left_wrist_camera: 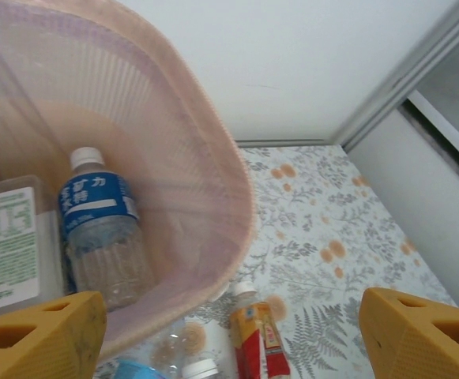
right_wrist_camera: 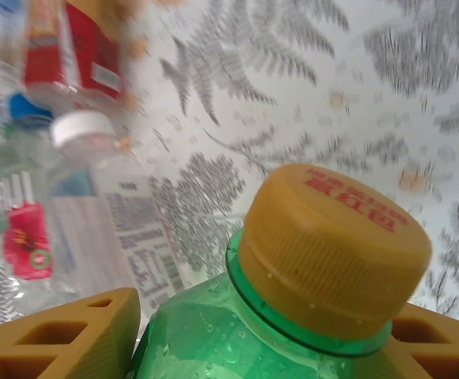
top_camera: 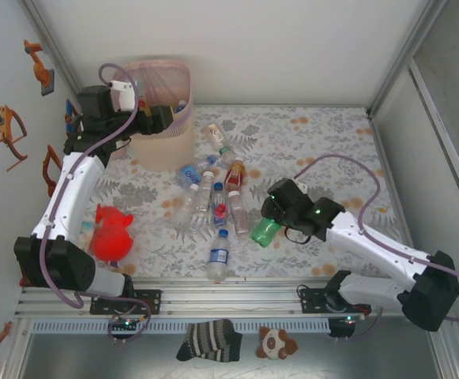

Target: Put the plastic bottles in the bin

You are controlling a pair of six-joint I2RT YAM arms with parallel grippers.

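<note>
One green bottle [right_wrist_camera: 205, 332] with an orange cap is gripped by the closed right pincer [right_wrist_camera: 253, 355]. Its long axis is laid along the fingers, with the cap pointed toward the wrist. About nine mostly clear bottles [top_camera: 205, 193] are scattered just beside it on the table [top_camera: 332, 142]. The left pincer [left_wrist_camera: 229, 339] is held open over the bin [left_wrist_camera: 213, 174], in which one blue-labelled bottle [left_wrist_camera: 99, 229] is seen.

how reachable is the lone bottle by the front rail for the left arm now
Probably yes: the left gripper is open up at the bin, and that bottle lies apart from the pile with bare table around it.
</note>
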